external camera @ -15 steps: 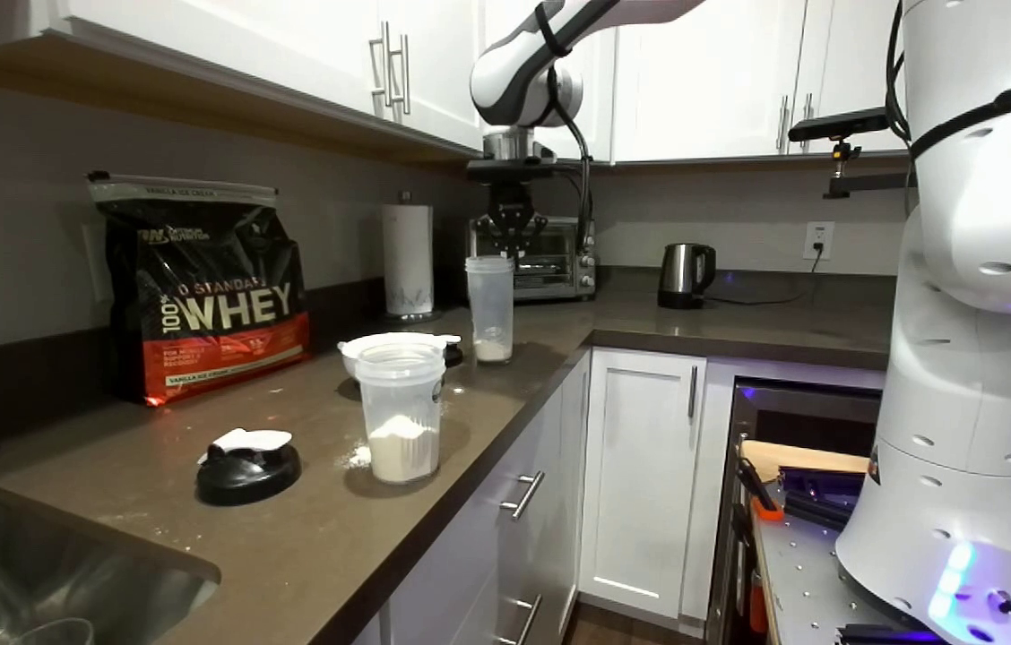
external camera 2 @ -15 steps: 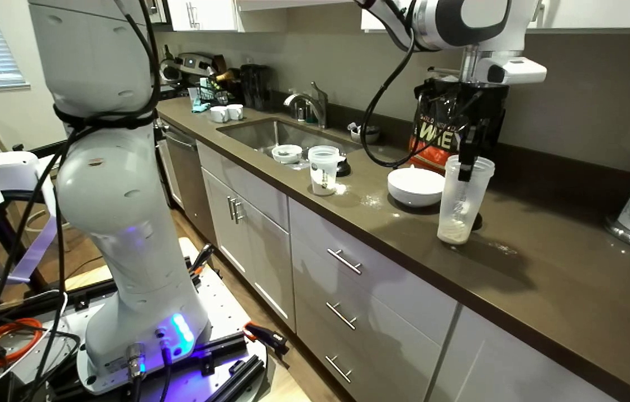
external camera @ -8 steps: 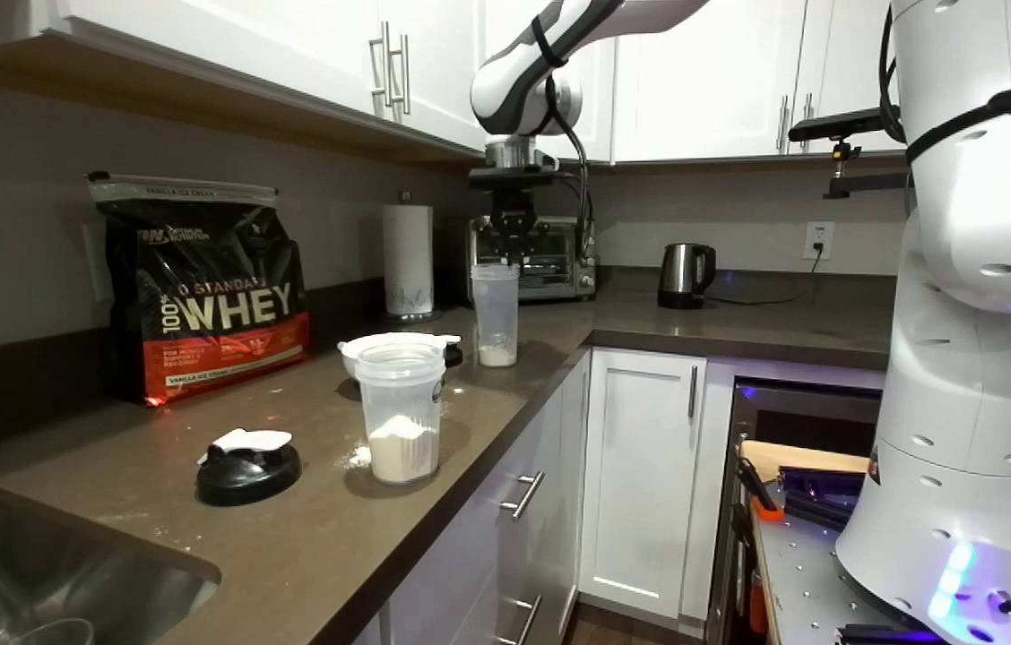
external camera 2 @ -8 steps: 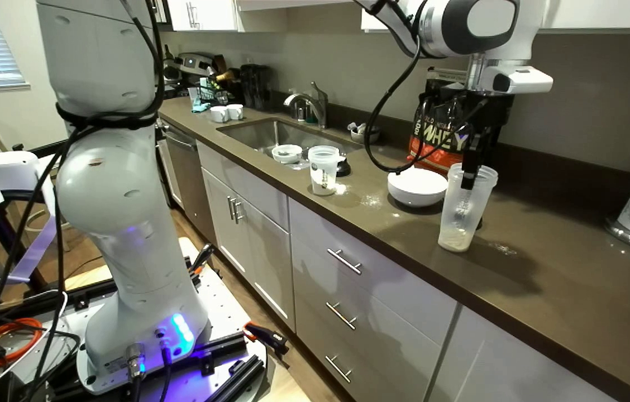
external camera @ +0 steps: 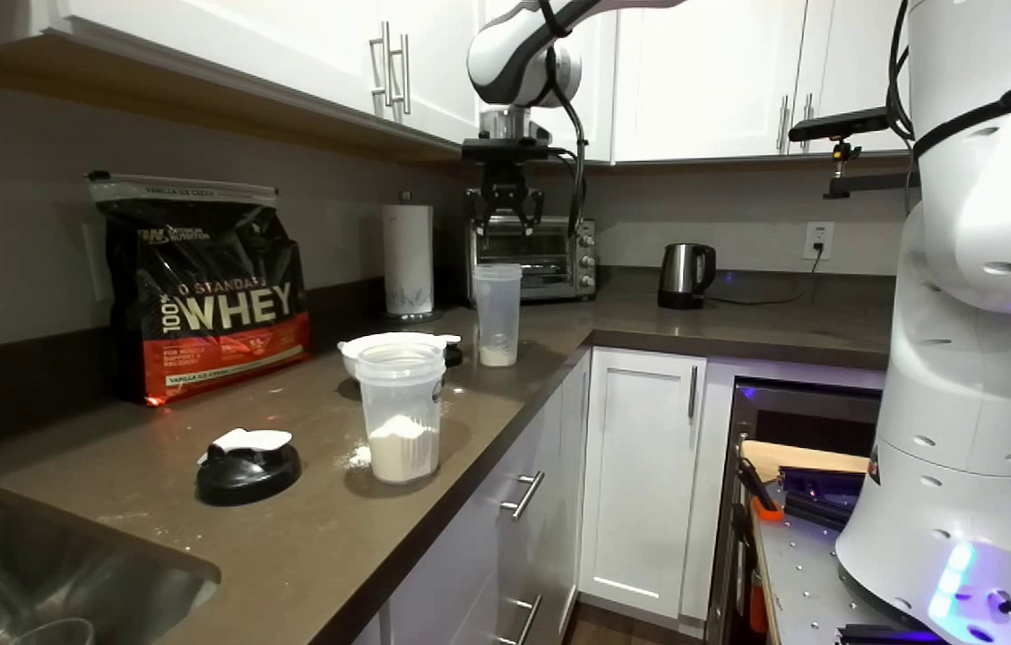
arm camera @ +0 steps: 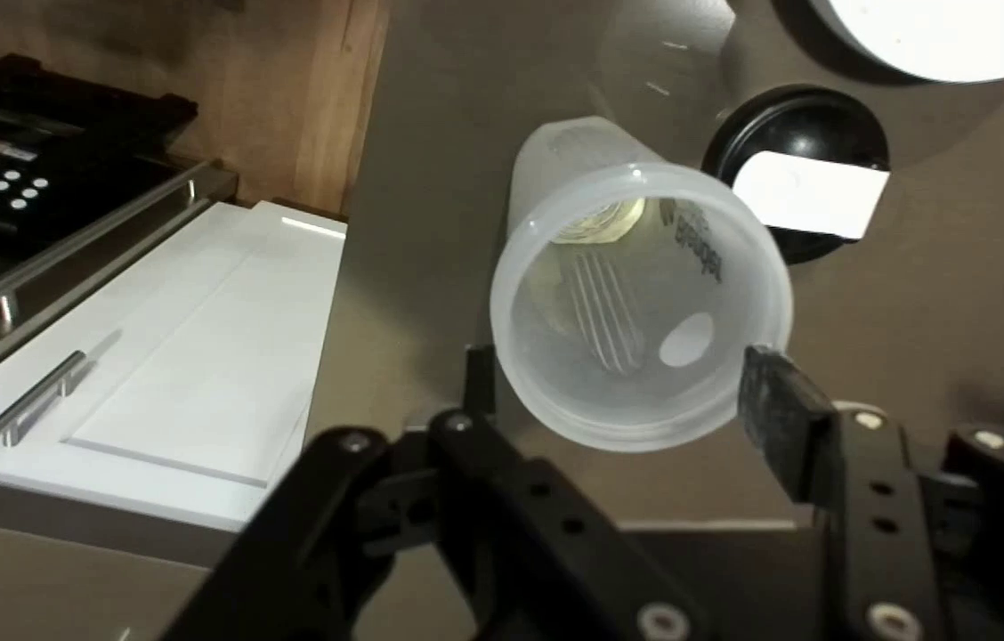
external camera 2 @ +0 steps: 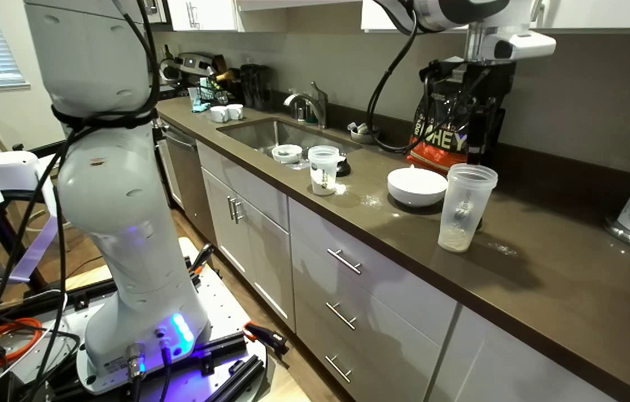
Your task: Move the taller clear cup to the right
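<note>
Since half a second ago the gripper (external camera: 505, 229) has risen and its fingers (arm camera: 782, 418) have parted, while the taller clear cup (external camera: 497, 313) has kept its place. The cup stands upright on the counter (external camera 2: 561, 279) near the front edge, with pale powder (external camera 2: 454, 239) in its bottom. The fingertips are above its rim with a gap between; the jaws are spread wide and have hold of nothing. In the wrist view a round black lid (arm camera: 800, 133) with a white strip lies near the cup, and beyond it sits a white bowl (external camera 2: 416, 186). Toward the sink (external camera: 147, 573) stands a shorter clear tub (external camera: 400, 394) with white powder (external camera: 402, 448), a second black lid (external camera: 248, 479) near it. At the back of the counter are a whey bag (external camera: 201, 296) and a paper towel roll (external camera: 409, 260); past the cup come a toaster oven (external camera: 550, 251) and a kettle (external camera: 678, 273)
</note>
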Robot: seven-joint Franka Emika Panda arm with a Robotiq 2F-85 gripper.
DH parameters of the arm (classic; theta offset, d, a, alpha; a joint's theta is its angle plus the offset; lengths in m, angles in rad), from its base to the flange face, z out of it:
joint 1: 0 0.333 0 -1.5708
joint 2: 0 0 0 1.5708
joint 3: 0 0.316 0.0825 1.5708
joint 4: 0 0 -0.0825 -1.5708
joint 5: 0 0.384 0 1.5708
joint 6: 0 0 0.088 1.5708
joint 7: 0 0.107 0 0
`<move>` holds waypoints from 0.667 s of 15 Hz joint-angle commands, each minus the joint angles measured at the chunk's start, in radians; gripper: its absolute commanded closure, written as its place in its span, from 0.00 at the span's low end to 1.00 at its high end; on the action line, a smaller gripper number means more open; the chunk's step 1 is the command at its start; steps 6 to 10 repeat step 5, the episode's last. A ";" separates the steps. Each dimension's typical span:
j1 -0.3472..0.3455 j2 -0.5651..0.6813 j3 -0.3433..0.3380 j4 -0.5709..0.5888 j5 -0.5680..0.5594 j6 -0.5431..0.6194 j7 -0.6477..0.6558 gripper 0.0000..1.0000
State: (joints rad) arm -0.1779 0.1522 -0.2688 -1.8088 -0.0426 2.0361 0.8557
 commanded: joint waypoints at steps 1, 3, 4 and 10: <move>0.024 -0.080 0.025 0.005 -0.077 -0.046 0.018 0.00; 0.034 -0.110 0.045 0.009 -0.119 -0.058 0.020 0.00; 0.039 -0.122 0.055 0.010 -0.137 -0.064 0.021 0.00; 0.043 -0.130 0.066 0.016 -0.153 -0.073 0.023 0.00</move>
